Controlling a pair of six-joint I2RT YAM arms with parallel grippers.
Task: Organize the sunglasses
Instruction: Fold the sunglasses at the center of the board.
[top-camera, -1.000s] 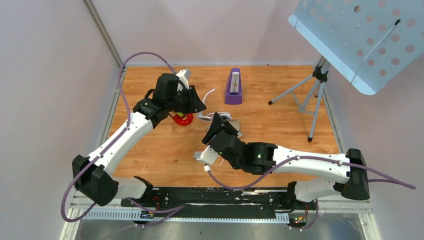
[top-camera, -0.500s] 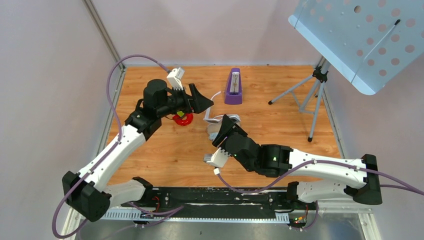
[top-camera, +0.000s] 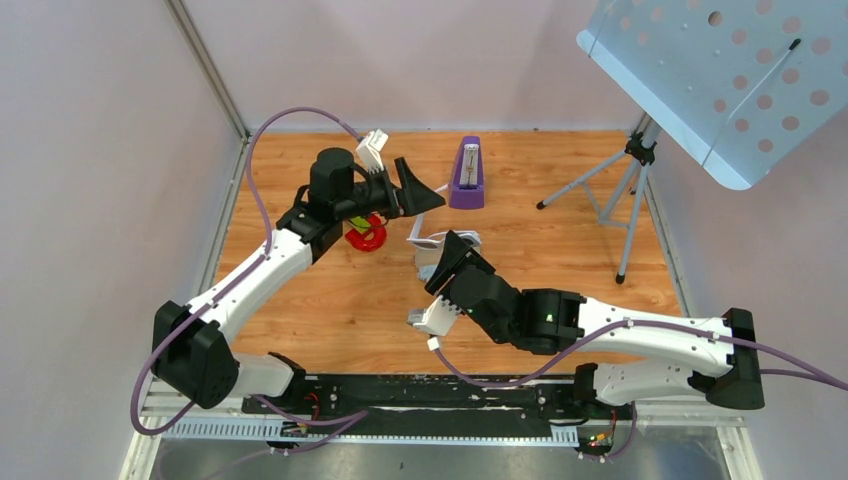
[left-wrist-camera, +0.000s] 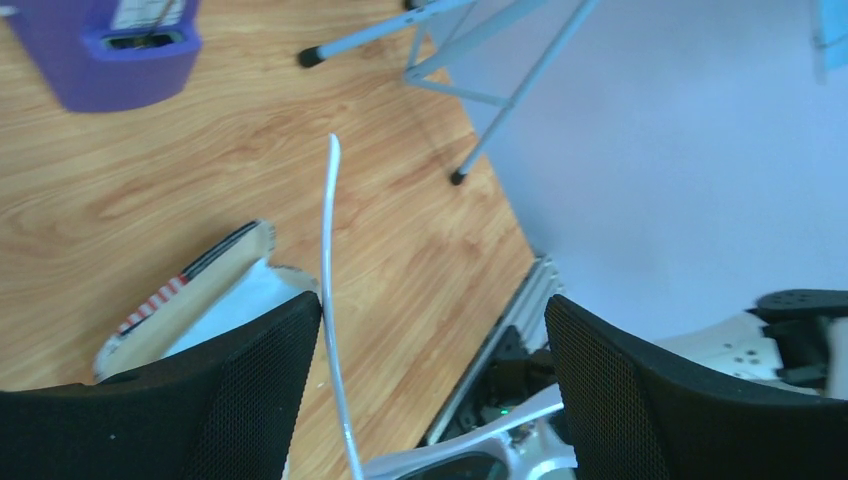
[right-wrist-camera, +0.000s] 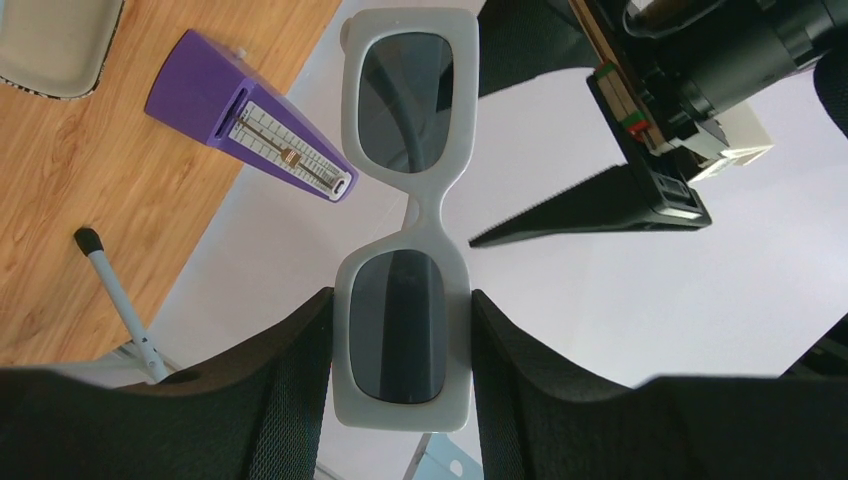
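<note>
Wooden table (top-camera: 300, 300) from above: near its centre the right gripper (right-wrist-camera: 400, 330) clamps the white sunglasses (right-wrist-camera: 425, 210) by one lens, while the left gripper (left-wrist-camera: 435, 350), jaws wide apart, hovers at their twelve o'clock, apparently just clear.

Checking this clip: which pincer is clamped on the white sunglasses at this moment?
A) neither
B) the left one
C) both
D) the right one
D: the right wrist view shows the sunglasses pinched at one lens between the fingers of the right pincer, while the left pincer stands wide open.
</note>
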